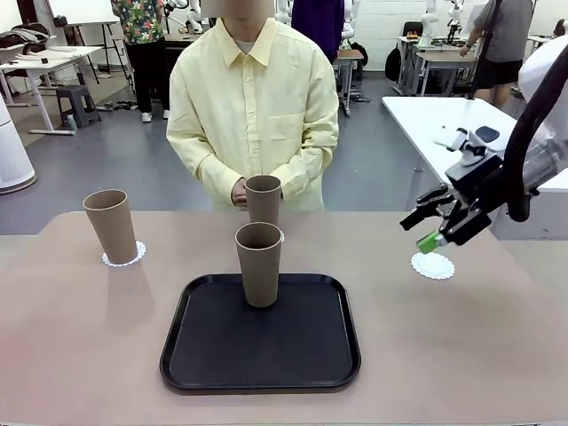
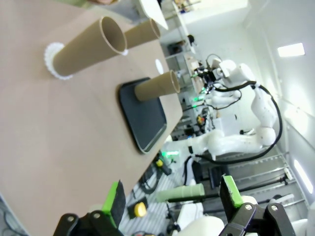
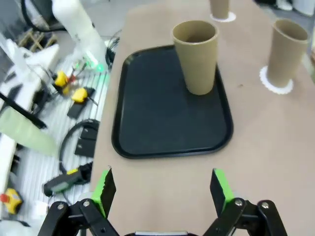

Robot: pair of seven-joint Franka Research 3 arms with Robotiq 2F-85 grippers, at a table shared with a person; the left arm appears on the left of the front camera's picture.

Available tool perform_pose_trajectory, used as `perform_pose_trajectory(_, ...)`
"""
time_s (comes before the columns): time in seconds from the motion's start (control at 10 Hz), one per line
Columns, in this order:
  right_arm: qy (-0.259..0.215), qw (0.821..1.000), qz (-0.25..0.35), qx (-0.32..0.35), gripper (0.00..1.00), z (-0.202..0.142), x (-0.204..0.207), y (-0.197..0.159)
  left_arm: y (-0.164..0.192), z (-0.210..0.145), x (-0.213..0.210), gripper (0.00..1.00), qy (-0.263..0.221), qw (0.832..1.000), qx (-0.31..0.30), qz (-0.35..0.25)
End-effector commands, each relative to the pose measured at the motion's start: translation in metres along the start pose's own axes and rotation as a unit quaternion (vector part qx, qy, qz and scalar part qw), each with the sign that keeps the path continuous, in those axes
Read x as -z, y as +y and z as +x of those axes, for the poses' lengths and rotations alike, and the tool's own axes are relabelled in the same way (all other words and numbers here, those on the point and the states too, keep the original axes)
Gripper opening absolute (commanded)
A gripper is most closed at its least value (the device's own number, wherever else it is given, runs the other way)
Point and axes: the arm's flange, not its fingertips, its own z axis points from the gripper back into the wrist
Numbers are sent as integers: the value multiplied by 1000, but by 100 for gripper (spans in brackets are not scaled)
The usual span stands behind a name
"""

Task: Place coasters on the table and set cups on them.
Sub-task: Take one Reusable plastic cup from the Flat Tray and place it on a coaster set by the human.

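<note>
Three brown cups stand on the beige table (image 1: 497, 355). At the left, one cup (image 1: 112, 226) rests on a lacy white coaster (image 1: 123, 257). The middle cup (image 1: 263, 199) stands at the far edge on a coaster whose rim just shows (image 1: 280, 238). A third cup (image 1: 258, 264) stands on the black tray (image 1: 260, 333). At the right lies a bare coaster (image 1: 432, 264), and my right gripper (image 1: 417, 232) hangs open well above the table, holding nothing. My left gripper (image 2: 172, 199) is open and empty, off the table's side, facing the cups (image 2: 88, 46).
A person in a yellow shirt stands at the far side with hands (image 1: 240, 191) clasped behind the middle cup. A white-topped table (image 1: 426, 115) stands at the back right. In the right wrist view the tray (image 3: 162, 113) and its cup (image 3: 198, 56) lie ahead of the fingers.
</note>
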Motion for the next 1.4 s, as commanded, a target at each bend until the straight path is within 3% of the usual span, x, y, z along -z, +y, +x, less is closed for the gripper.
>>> perform_pose_trajectory(0.0,4,997,-49,-52,100,-4,12,13,-2,-1,-2,100,-2,1000,-1,1)
perform_pose_trajectory(0.8,13,998,-36,-40,100,-1,9,13,-2,-1,-2,100,-2,1000,-1,1)
perform_pose_trajectory(0.9,-64,994,-57,-69,100,-1,9,13,-2,-1,-2,100,-2,1000,-1,1)
perform_pose_trajectory(1.0,-119,990,-39,-71,100,1,18,2,-2,-1,-2,100,-2,1000,-1,1)
perform_pose_trajectory(1.3,-149,983,-5,-105,100,14,71,-31,-2,-1,-2,100,-2,1000,-1,1)
